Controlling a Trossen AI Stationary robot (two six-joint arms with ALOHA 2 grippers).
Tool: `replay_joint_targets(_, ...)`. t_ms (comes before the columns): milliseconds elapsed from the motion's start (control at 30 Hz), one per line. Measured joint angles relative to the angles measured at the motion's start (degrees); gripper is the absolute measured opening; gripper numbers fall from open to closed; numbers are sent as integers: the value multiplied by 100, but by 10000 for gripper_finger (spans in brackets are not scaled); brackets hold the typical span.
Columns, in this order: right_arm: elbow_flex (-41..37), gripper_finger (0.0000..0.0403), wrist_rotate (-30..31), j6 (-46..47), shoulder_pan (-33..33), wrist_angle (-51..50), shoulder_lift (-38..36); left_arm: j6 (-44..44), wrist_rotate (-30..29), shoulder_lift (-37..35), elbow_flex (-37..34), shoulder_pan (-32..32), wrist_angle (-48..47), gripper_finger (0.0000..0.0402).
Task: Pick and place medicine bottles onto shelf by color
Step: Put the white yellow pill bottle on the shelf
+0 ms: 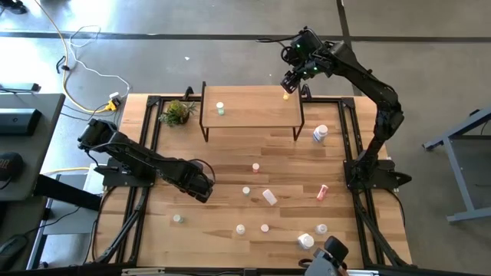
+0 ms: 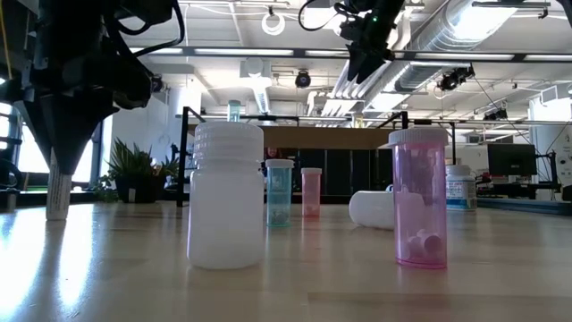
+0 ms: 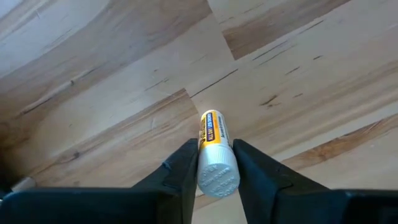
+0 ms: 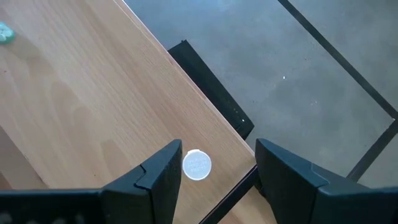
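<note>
Pinching a yellow-labelled bottle, the left gripper stands closed; right gripper (half open) hovers above the shelf.

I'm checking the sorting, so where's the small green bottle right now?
In the high view the small green bottle stands on the light-wood shelf, toward its left end, near the green plant.

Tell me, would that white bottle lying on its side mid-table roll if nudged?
Probably. The white bottle is a smooth cylinder lying flat on the bare table, so a sideways nudge would likely roll it. It looks like light plastic, so likely easy to shift and unlikely to break.
</note>
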Motion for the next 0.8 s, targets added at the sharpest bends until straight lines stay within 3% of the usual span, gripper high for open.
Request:
replay_joint_targets(400, -2, 195, 20, 69, 2, 0, 0, 328, 143, -406, 1, 304, -14, 76)
replay_joint_targets(800, -2, 195, 15, 205, 2, 0, 2, 1245, -294, -1364, 262, 1425, -35, 76)
